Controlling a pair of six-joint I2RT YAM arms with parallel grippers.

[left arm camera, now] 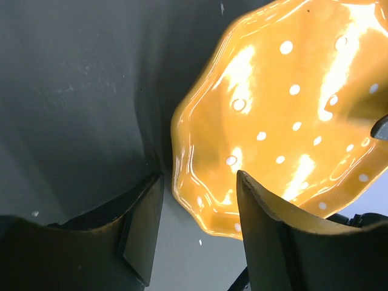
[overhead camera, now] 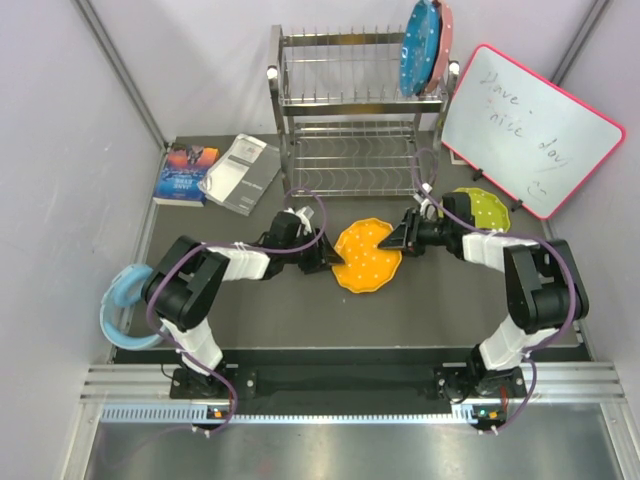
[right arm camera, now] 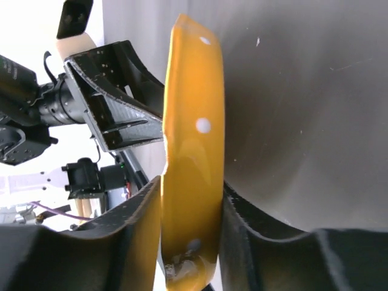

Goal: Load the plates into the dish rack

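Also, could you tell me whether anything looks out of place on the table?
Only the pale blue dish: it hangs over the black mat's left edge beside the left arm. The orange plate is held in the right claw; nothing looks spilled or broken.

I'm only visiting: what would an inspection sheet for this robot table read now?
Surface: dark table mat.
Job's things: blue plate and pink plate stand in top tier of dish rack; orange plate mid-table; yellow-green plate lies right.
Clutter: book, booklet, pale blue dish at left edge.
Grippers: right gripper shut on orange plate's rim; left gripper open at opposite rim.
Cables: purple cables loop along both arms.
Surroundings: whiteboard leaning at right; pale walls.
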